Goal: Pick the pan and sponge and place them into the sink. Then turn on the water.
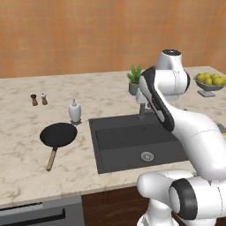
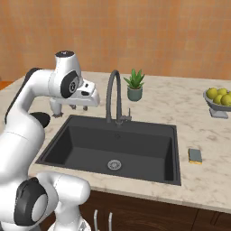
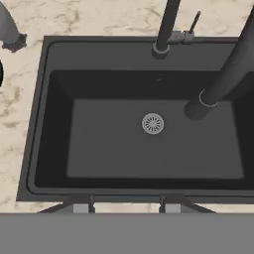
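The sink [image 1: 132, 145] is sunk into the marble table [image 1: 26, 163], its basin bare down to the round drain [image 3: 153, 123], with table margin on every side. The faucet [image 2: 113, 97] arches up from the back rim, its spout reaching out over the basin.

The arm rises from the near edge and folds forward, its hand held above the sink's left part, pointing down. The tool [image 2: 72, 106] hangs over the rim there; its tips are spread, and nothing shows between them.

The pan [image 1: 58, 135] lies on the table left of the sink, apart from its rim, wooden handle pointing toward the near edge. The sponge [image 2: 195, 156] lies flat on the table just right of the sink.

A white bottle [image 1: 75, 111] stands just behind the pan, near the sink's back left corner. Two small shakers [image 1: 39, 99] stand farther left. A potted plant [image 2: 134, 85] sits behind the faucet, and a fruit bowl [image 2: 220, 100] stands at the far right.
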### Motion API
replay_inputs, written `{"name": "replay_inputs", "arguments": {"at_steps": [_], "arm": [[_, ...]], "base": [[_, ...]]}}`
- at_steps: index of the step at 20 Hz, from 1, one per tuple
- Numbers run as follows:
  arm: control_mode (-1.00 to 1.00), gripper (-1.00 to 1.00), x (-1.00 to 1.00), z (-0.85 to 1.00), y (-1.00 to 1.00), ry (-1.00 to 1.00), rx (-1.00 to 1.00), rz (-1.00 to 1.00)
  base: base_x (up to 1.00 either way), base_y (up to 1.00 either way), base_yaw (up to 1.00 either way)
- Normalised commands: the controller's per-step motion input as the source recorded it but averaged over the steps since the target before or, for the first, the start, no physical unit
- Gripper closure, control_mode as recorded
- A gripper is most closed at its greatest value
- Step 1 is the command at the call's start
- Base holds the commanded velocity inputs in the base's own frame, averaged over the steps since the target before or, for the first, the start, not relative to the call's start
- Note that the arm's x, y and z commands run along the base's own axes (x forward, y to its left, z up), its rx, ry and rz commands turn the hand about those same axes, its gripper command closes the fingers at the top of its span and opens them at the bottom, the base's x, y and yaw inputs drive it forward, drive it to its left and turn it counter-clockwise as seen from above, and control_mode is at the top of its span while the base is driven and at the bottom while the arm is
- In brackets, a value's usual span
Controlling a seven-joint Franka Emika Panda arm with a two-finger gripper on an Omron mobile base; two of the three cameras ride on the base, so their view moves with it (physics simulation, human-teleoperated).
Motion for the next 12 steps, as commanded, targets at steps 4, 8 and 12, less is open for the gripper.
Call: {"name": "replay_inputs", "arguments": {"at_steps": [4,8,12], "arm": [[-1.00,-1.00,0.00,-0.11,0.63,0.16,0.00,0.00],[-1.00,-1.00,0.00,-0.25,1.00,0.17,-0.08,0.00],[-1.00,-1.00,0.12,-0.22,1.00,0.23,-0.07,0.00]], "base": [[0.00,0.00,0.00],[0.00,0.00,0.00],[0.00,0.00,0.00]]}}
